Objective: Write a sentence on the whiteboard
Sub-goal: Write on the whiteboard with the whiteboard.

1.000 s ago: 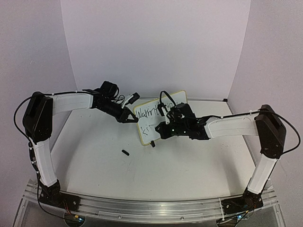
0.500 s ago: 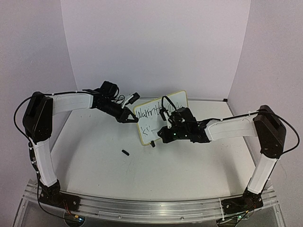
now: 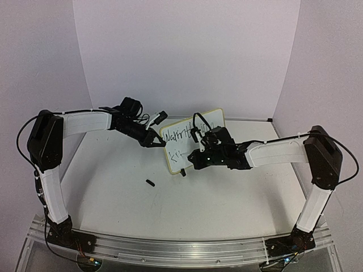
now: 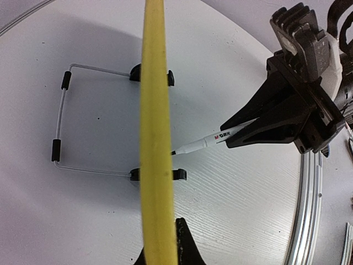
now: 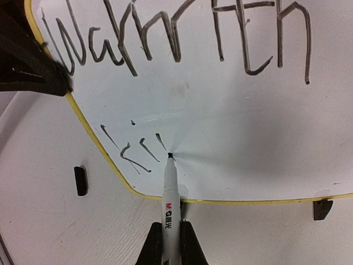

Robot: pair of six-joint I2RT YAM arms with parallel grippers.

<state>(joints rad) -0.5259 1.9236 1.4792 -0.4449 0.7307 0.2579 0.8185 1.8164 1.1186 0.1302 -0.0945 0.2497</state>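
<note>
Both pairs of jaws are clamped: the right gripper [image 5: 171,236] pinches the marker [image 5: 170,193], tip touching the whiteboard [image 5: 237,127], while the left gripper [image 3: 152,139] holds its left edge, upright at mid-table. Within the last second the right gripper dipped slightly along the lower line, so the sentence [image 5: 177,41] is probably only starting its second row.

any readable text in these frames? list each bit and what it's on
"Warmth": black handwriting, top line on the whiteboard, clear in the right wrist view.
"ki" plus an unfinished stroke: second line on the same board, at the tip of the marker.
"M&G": printed on the marker barrel; the small characters after it are too small to read.
In the top view the upper line can still be roughly read.
</note>
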